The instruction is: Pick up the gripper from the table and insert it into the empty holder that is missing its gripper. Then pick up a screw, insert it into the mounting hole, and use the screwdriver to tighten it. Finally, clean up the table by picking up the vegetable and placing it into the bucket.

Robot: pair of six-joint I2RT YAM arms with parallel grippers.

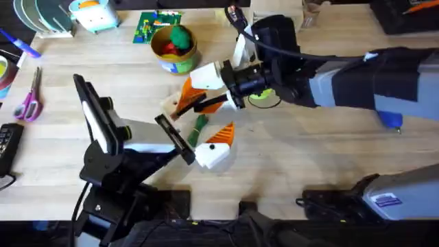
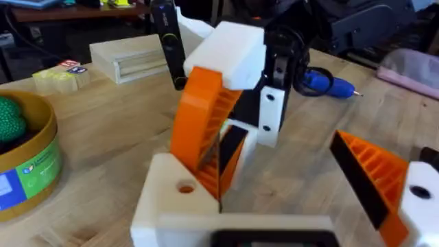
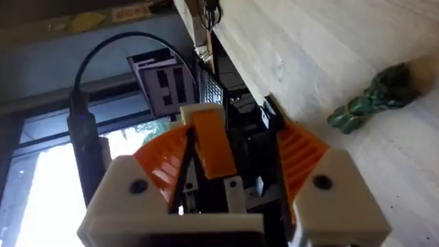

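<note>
Now we judge task under way. Our right gripper (image 3: 230, 171) stands open around orange gripper (image 3: 209, 140); our left gripper (image 1: 206, 147), jaws apart, sits just beside vegetable (image 1: 199, 126). Vegetable lies on table, near bucket (image 1: 174, 49), not inside. Screw, tightening, cleanup remain.

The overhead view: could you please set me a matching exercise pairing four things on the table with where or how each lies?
Things:
1. bucket
2. vegetable
3. scissors
4. screwdriver

Descriptions:
A. near the left edge of the table
B. holds red and green toy foods
C. blue, on the right side, partly hidden
D. dark green, on bare wood near the middle

Pairs: 1-B, 2-D, 3-A, 4-C
</note>
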